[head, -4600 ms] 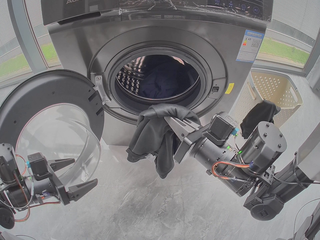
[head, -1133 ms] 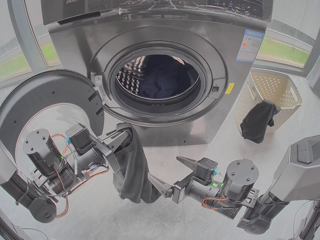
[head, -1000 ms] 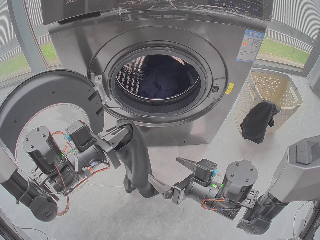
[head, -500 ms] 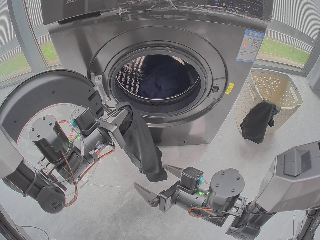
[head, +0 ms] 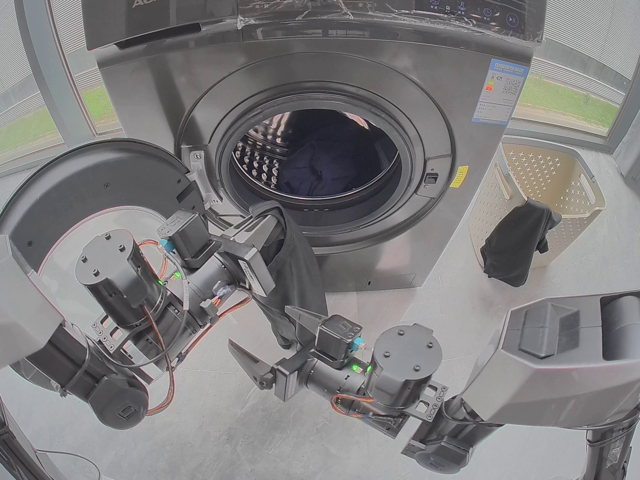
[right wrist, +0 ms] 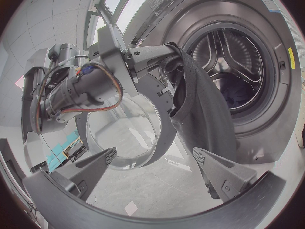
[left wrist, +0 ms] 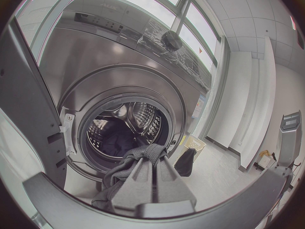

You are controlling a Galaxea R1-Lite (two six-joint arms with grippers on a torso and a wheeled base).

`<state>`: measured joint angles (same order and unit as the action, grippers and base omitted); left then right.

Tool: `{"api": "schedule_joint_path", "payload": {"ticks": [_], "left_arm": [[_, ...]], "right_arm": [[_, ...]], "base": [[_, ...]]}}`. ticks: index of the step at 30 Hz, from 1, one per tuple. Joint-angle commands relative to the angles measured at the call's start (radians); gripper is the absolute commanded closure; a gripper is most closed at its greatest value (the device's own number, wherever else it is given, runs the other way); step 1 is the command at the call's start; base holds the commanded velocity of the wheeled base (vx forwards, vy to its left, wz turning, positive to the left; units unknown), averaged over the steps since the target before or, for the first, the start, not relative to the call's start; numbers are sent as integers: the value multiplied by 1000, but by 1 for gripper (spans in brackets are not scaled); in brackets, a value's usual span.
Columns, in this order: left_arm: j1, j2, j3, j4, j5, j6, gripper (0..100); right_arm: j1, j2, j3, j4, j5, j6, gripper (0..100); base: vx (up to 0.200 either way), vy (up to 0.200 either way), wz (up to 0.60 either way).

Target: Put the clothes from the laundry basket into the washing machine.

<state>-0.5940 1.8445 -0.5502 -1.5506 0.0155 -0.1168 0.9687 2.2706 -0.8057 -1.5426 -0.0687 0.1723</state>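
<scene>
My left gripper (head: 270,218) (left wrist: 154,158) is shut on a dark grey garment (head: 297,275) (left wrist: 127,169), at the lower left rim of the washing machine's (head: 373,68) open drum (head: 313,155). The garment hangs down from the fingers in front of the machine. Dark clothes (head: 327,161) lie inside the drum. My right gripper (head: 260,328) (right wrist: 154,150) stands open low over the floor, just in front of the garment's (right wrist: 203,112) hanging end. A beige laundry basket (head: 560,175) stands right of the machine, with a black garment (head: 517,241) draped over its front rim.
The round door (head: 87,188) is swung wide open to the left, close behind my left arm. Grey tiled floor (head: 200,435) lies in front of the machine. Windows run behind and beside it.
The garment has passed from my right gripper to my left. Over the last second the left gripper has lifted it toward the drum rim. The open right gripper has moved left, to the cloth's lower end.
</scene>
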Motion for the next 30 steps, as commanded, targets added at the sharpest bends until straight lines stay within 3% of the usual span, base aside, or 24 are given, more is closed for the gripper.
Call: {"api": "schedule_joint_path", "payload": {"ticks": [1,6,11,22,28,29,30], "left_arm": [[-4,-5,-2,0,1,0,100],[-4,-4,1,-2,1,-1,100],[-4,-4,6,-2,1,-1,100],[-1,7,12,0,1,2,100],[-1,7,10,-2,1,0,100],[-1,7,10,0,1,0,100],[-1,7,10,-2,1,0,100]], "right_arm": [[-38,87,-98,13,14,-2,0],[-90,136,-167,38,14,-4,0],[-165,145,-211,50,14,-50,0],[-168,142,-222,50,14,-50,0],[-162,152,-279,58,12,-51,0],[-163,158,-286,62,12,-50,100],[-162,161,-291,62,10,-50,100]], "base": [[0,0,0],[0,0,0],[0,0,0],[0,0,0],[0,0,0],[0,0,0],[0,0,0]]}}
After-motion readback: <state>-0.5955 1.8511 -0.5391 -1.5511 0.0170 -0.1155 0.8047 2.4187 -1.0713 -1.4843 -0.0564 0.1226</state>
